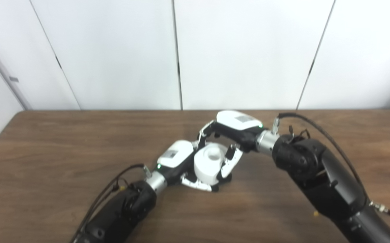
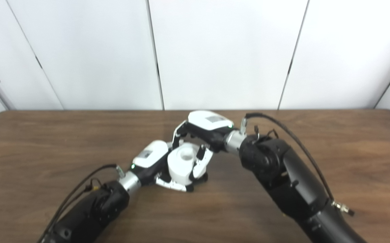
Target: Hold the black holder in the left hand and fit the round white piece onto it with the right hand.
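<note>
Upright, hole upward, the round white piece (image 1: 208, 165) sits gripped between the left hand (image 1: 181, 165) and right hand (image 1: 230, 135).

Grey label patch on back of right hand (image 1: 239, 122) and left hand (image 1: 174, 157), probably print, unreadable.

One round white piece (image 1: 209, 164); two hands.

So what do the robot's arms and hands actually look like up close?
Both arms are bulky glossy black shells ending in silver metal wrist rings. The left hand and right hand have white backs with a small grey label, a green light by each wrist, and black-and-white fingers. A thin black cable loops outside each forearm.
</note>
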Tool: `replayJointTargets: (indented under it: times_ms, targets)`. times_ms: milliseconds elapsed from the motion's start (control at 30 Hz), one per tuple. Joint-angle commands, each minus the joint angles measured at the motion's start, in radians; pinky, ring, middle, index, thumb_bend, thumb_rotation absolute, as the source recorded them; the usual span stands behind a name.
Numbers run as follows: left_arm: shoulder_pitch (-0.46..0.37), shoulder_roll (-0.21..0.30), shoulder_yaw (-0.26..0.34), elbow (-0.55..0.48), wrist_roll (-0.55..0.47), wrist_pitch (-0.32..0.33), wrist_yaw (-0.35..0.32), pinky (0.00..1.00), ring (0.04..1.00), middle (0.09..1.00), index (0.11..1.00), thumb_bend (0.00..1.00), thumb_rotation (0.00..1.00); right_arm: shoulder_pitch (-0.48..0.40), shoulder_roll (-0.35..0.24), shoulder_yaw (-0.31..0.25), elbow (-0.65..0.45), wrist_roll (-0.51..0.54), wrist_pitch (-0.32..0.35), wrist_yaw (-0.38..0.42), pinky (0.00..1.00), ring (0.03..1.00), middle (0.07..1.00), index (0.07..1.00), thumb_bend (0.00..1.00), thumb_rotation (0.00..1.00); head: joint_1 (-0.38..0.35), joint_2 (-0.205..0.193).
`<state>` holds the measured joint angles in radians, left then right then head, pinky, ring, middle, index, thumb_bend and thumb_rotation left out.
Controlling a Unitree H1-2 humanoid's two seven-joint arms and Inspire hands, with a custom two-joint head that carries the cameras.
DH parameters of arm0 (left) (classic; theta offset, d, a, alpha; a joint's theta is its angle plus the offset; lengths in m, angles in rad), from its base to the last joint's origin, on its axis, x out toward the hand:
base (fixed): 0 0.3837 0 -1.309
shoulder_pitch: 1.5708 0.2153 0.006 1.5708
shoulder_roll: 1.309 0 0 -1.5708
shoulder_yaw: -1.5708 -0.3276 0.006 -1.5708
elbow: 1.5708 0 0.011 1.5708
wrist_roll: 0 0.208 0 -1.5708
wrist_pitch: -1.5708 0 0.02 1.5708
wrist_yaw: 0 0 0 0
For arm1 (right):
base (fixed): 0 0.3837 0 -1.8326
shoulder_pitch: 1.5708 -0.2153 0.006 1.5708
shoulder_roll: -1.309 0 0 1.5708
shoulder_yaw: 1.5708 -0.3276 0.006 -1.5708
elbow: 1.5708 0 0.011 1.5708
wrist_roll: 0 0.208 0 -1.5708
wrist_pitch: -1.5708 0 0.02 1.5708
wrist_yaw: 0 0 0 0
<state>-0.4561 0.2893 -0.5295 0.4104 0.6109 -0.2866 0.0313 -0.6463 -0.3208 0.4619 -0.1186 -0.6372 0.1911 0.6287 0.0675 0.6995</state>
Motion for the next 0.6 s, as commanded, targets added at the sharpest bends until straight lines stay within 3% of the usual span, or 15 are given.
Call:
replayJointTargets:
  times_ms: [0,567]
  targets:
    - [0.045,0.012,-0.029,0.03,0.02,0.034,-0.098,0.82,0.911,0.875,0.482,0.52,0.08,-0.014,-0.019,-0.008,-0.02,0.005,0.001,0.017,0.72,0.796,0.774,0.48,0.52,0.13,0.0,0.0]
    - [0.046,0.019,-0.017,0.035,0.008,0.024,-0.104,0.81,0.902,0.868,0.48,0.52,0.07,-0.024,-0.053,-0.033,-0.051,0.036,0.014,0.031,0.72,0.792,0.766,0.481,0.52,0.13,-0.006,0.011]
